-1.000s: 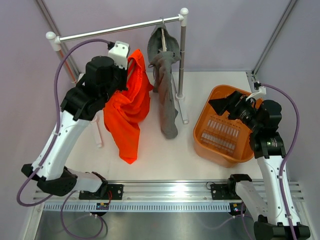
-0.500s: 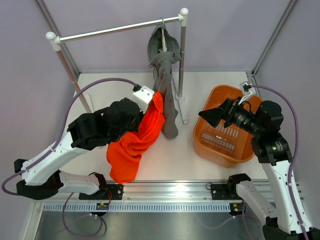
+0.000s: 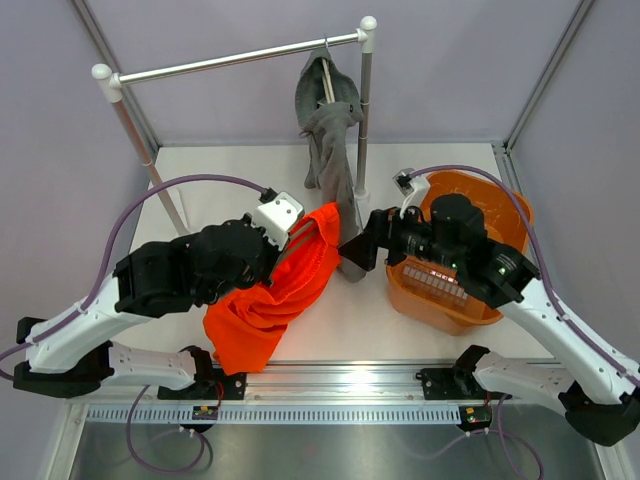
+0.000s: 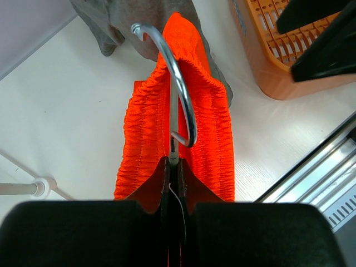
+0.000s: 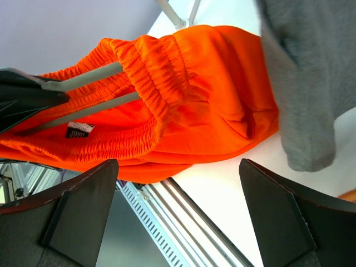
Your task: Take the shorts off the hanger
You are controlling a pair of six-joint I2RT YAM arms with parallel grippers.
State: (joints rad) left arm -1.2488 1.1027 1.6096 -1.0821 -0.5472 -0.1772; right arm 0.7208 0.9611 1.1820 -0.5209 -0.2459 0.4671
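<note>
- Shorts, two pairs. The orange shorts (image 3: 270,300) were off the rail (image 3: 240,55), held up above the table on the hanger in the left gripper. Their waistband (image 4: 147,128) was threaded on a wire hanger (image 4: 173,133).
- The left gripper (image 4: 174,172) was clenched tight on the hanger's stem just below the hook (image 4: 186,94), with orange cloth bunched on either side of the fingers.
- The right gripper (image 5: 178,167) had its fingers spread wide and held nothing. It pointed at the orange pair from the basket (image 3: 430,300) side, near the cloth but not touching it.
- The grey shorts (image 3: 335,190) hung from the rail, their lower end just beside the right gripper.
- Handling, as a guess: the orange pair looked light, thin and floppy, with no stiffness at all. It would sag and fold wherever it was not supported. The gathered elastic looked like the thickest, grippiest part.
- Best hold, I'd say, was the ruffled waistband at the end away from the left fingers. The right wrist view showed it humped up over the hanger's two bars, giving a fat ridge to pinch.
- The pull should probably run along the bars, so the elastic slides off the end rather than stretching across them.
- Risks: pinching a hanger bar together with the cloth, or catching the grey cloth close by. The stretchy band could also snag on the bar tip.
</note>
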